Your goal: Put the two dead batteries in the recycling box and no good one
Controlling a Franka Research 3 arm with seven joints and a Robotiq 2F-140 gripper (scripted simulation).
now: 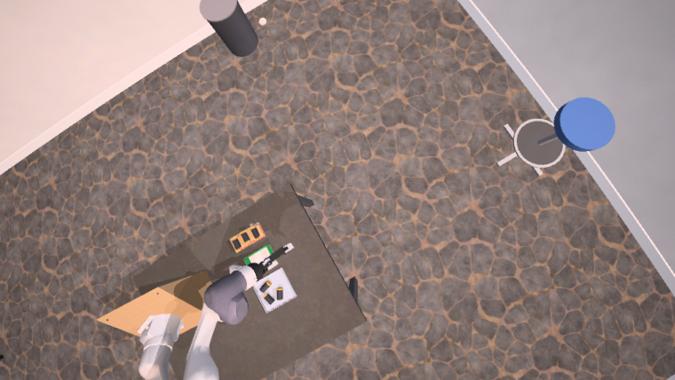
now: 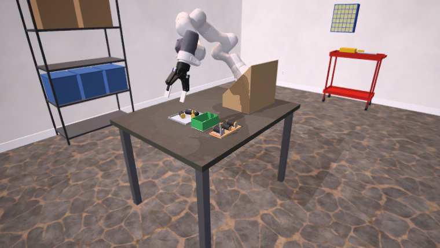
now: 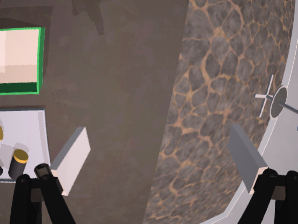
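My gripper (image 1: 280, 256) (image 2: 175, 94) (image 3: 158, 138) is open and empty, high above the table near the tray and box. The green recycling box (image 1: 247, 261) (image 2: 198, 123) (image 3: 41, 60) stands upright; no battery shows in the visible part of its pale inside. Three dark batteries with golden ends, one of them a battery (image 1: 279, 293) (image 3: 19, 162) nearest the tray's outer side, lie on the white tray (image 1: 276, 276) (image 2: 178, 120) (image 3: 30, 122). Three more sit in the orange holder (image 1: 261, 229) (image 2: 215, 134), beside a small grey post (image 2: 220, 130). I cannot tell whether a bulb is lit.
A tall tan wedge-shaped panel (image 1: 141, 311) (image 2: 263, 86) stands on the table (image 1: 321, 302) (image 2: 153, 132) (image 3: 115, 75) near the arm's base. The box is between the tray and the holder. Shelving (image 2: 80, 64) and a red cart (image 2: 354, 55) stand away from the table.
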